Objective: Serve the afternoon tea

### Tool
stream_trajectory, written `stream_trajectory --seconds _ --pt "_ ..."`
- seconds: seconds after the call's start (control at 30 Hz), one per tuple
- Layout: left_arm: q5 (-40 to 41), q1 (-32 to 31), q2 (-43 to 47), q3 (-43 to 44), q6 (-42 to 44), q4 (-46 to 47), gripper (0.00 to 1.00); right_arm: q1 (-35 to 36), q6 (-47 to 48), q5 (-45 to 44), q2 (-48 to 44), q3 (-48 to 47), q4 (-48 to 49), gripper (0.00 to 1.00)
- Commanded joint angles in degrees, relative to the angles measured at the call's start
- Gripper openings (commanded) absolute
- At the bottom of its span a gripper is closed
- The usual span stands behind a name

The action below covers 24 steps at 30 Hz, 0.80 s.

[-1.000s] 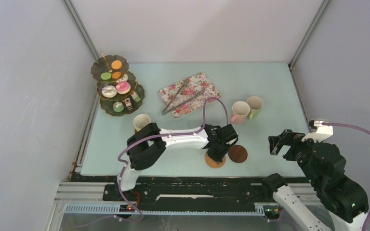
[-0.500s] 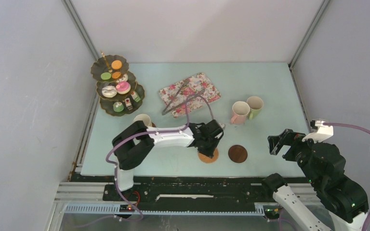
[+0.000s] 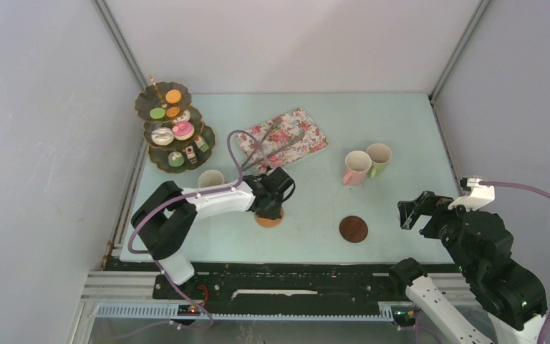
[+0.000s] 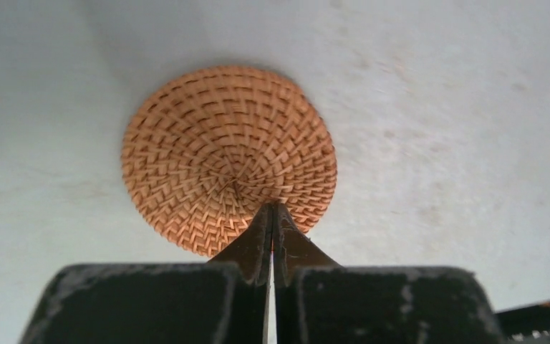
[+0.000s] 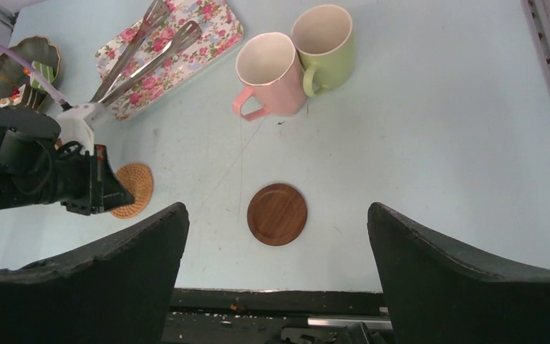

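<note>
My left gripper is shut on top of a woven orange coaster that lies flat on the table; in the left wrist view the closed fingertips press on the coaster's top, inside its rim. A dark wooden coaster lies to the right, below my open, empty right gripper, which hovers at the near right. The pink mug and green mug stand together behind it. The cream mug stands by the left arm. The three-tier stand with toy cakes is at the far left.
A flowered tray with metal tongs lies at the back centre. The left arm's purple cable loops over the tray's near corner. Grey walls close in the table on three sides. A black rail runs along the near edge.
My left gripper has moved left and slightly away across the table, taking the woven coaster with it, away from the dark wooden coaster. The right arm has not moved.
</note>
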<state>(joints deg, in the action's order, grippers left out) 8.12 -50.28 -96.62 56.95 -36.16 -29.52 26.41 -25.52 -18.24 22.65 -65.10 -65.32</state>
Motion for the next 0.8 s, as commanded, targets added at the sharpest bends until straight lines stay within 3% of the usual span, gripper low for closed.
stream_trajectory --seconds 0.0,0.23,0.77 --pt "11.89 4.75 -2.2 -1.88 1.67 -10.89 0.0 0.3 1.42 0.01 1.99 -1.59 2.98 0.98" --pt "11.41 11.65 -3.05 0.15 3.44 -10.43 0.0 0.26 1.67 0.54 2.07 -1.6 3.05 0.98" --pt "9.47 13.29 -9.36 8.18 7.37 -10.4 0.0 0.26 2.21 -0.6 1.66 -1.55 2.13 0.99"
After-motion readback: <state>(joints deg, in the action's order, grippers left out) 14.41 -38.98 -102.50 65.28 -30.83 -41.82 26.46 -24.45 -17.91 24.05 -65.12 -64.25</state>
